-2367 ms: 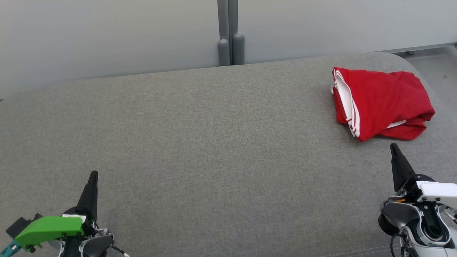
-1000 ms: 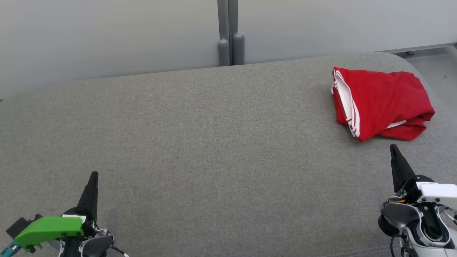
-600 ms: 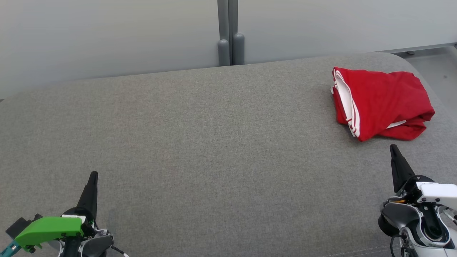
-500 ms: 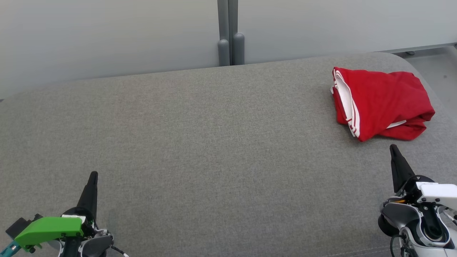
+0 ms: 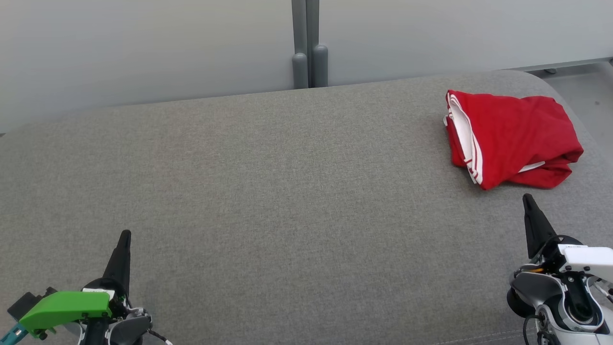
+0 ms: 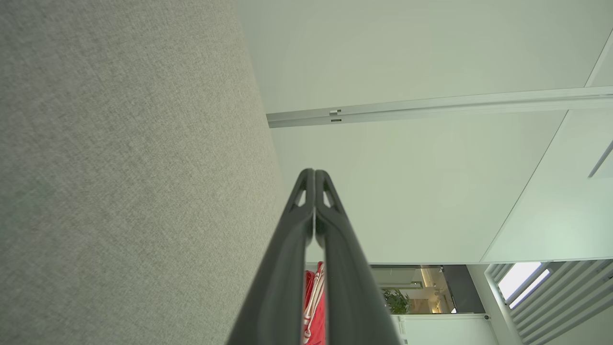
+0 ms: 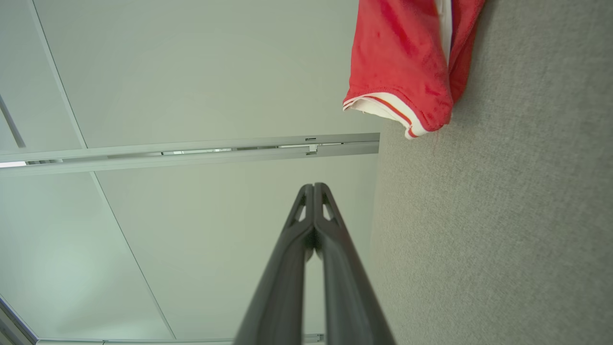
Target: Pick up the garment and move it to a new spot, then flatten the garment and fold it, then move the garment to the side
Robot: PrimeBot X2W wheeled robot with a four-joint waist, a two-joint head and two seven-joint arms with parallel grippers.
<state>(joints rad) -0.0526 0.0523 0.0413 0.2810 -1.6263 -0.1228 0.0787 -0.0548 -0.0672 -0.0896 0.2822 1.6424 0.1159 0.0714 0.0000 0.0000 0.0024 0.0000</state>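
Office-like interior: pale partition panels (image 5: 143, 48), grey upholstered bench (image 5: 287, 191), potted plant (image 6: 396, 301), slatted blinds (image 6: 550, 297).

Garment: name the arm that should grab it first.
Right. The garment lies far right on the cushion, just ahead of the right claw; the left claw sits near left, far off. Both are shut, so the right must open first.

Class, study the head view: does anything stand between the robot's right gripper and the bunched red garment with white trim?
Nothing visible does. The shut right gripper points up at the red garment with white trim, which lies just beyond its tip on the grey fabric surface, apart from it.
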